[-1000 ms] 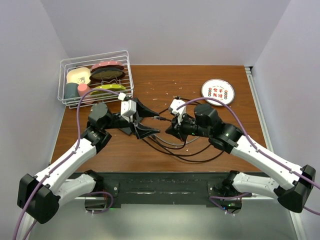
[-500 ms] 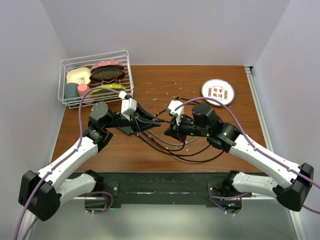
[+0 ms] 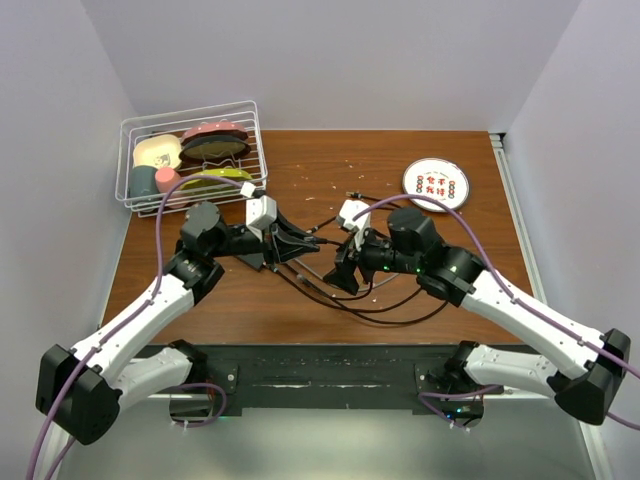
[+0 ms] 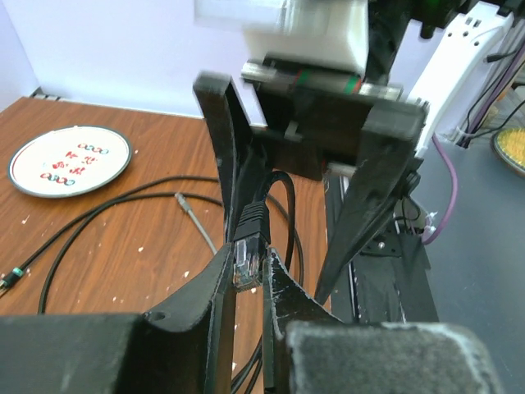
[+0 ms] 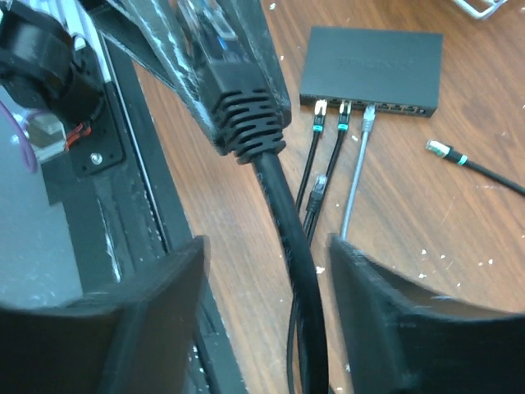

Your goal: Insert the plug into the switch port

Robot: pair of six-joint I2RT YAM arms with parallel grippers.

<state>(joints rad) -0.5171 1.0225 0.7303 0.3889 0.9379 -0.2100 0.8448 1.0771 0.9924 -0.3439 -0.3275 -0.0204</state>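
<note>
Two hands meet over mid-worktop [image 3: 330, 165]. Left hand [image 4: 249, 264] pinched shut on plug [image 4: 248, 242], its clear tip between the fingers. Black cable [image 5: 287, 271] trails down from plug. Right hand [image 5: 262, 271] spread wide, straddles cable, grips nothing. Switch box [image 5: 373, 59] lies flat beyond, well apart from plug. Switch port [image 5: 402, 107] on its near long edge beside three plugged leads; free sockets too dark to separate. Overhead view: box lost among arms.
</note>
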